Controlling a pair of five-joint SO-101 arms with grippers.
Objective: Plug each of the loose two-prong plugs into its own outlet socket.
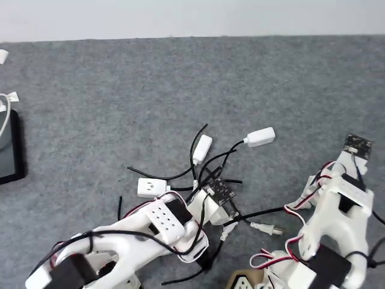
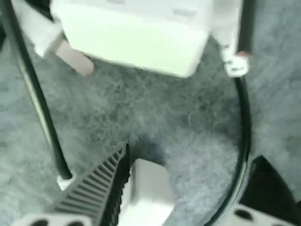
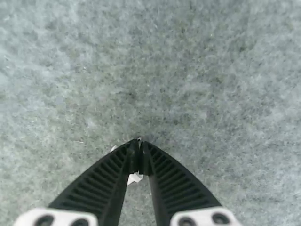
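Three white outlet sockets lie among black cables: one far right, one in the middle, one on the left. A loose two-prong plug lies nearer the front, prongs pointing right. My left gripper sits low over the cable tangle. Its fingers stand apart, and a white piece rests against one of them. Just beyond it is a big white block, and beside that a white plug with a tan prong. My right gripper is shut over carpet with a small white piece under its fingertips, its arm at the front right.
Grey carpet covers the table, with open room at the back and left. A dark flat device lies at the left edge. Black cables loop between the sockets and around my left gripper.
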